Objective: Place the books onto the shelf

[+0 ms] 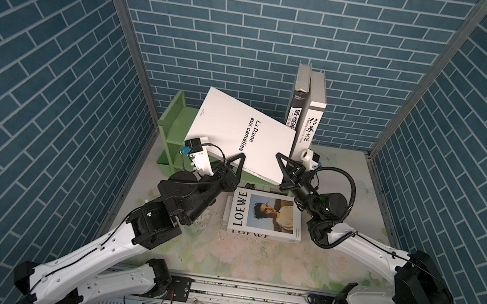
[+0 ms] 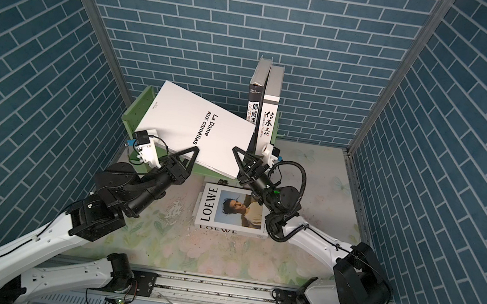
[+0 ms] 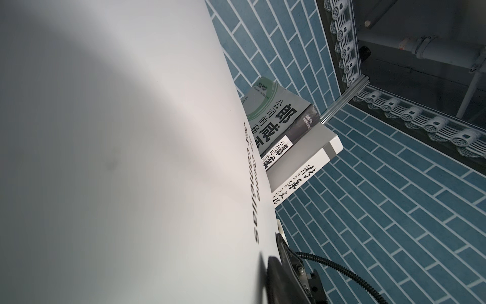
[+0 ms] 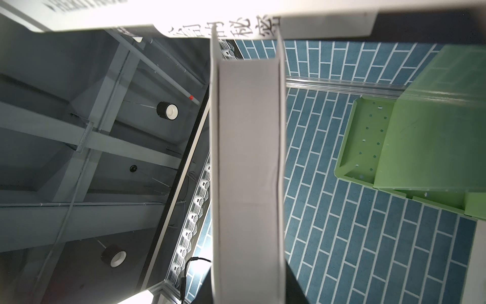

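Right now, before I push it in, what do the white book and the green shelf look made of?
The white book looks like matte card over paper pages: no glare, cover edge slightly wavy. The green shelf seems smooth plastic, maybe painted board: even colour, soft sheen, small punched holes.

Top cams overhead; wrist cams close on book (image 3: 131, 158).

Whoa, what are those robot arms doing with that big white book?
Both arms are handling the white book, which is tilted over the green shelf. The right gripper is clamped on its near corner, and the left gripper is at its near edge, though I can't tell if it grips yet. A dark book and a white-spined book already stand upright at the shelf's right end. The LOEWE book lies flat on the table, not picked up yet.
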Available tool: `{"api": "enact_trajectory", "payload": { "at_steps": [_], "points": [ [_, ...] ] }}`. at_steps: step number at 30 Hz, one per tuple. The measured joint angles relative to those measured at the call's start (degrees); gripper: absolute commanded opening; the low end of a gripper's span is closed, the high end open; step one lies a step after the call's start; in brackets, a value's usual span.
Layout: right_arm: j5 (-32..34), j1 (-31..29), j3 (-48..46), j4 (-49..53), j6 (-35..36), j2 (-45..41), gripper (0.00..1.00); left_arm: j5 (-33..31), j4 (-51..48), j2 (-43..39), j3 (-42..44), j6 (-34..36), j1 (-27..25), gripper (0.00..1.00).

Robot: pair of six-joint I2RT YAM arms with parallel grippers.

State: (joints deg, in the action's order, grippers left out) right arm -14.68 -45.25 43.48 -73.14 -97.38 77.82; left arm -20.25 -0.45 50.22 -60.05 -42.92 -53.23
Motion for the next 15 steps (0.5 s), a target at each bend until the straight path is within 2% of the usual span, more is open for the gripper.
{"api": "enact_trajectory", "payload": {
  "at_steps": [5,7,10,12,15],
  "points": [
    [0.0,0.0,0.0,-0.8,0.0,0.0,0.26,0.7,0.8,-0.2,0.0,1.3,0.0,0.26],
    [-0.1,0.0,0.2,-0.9,-0.1,0.0,0.32,1.0,1.1,-0.4,0.0,1.8,0.0,0.24],
    [-0.6,-0.2,0.9,-1.2,-0.7,0.0,0.53,1.9,1.7,-1.0,-0.3,2.0,0.0,0.23],
    [-1.2,-0.2,1.2,-1.2,-1.0,-0.1,0.73,2.6,0.9,-1.6,-1.7,2.7,0.0,0.23],
    [-1.7,-0.4,1.2,0.7,-0.9,-0.6,0.82,2.9,-2.0,-2.5,-6.2,3.6,0.0,0.24]
  ]
}}
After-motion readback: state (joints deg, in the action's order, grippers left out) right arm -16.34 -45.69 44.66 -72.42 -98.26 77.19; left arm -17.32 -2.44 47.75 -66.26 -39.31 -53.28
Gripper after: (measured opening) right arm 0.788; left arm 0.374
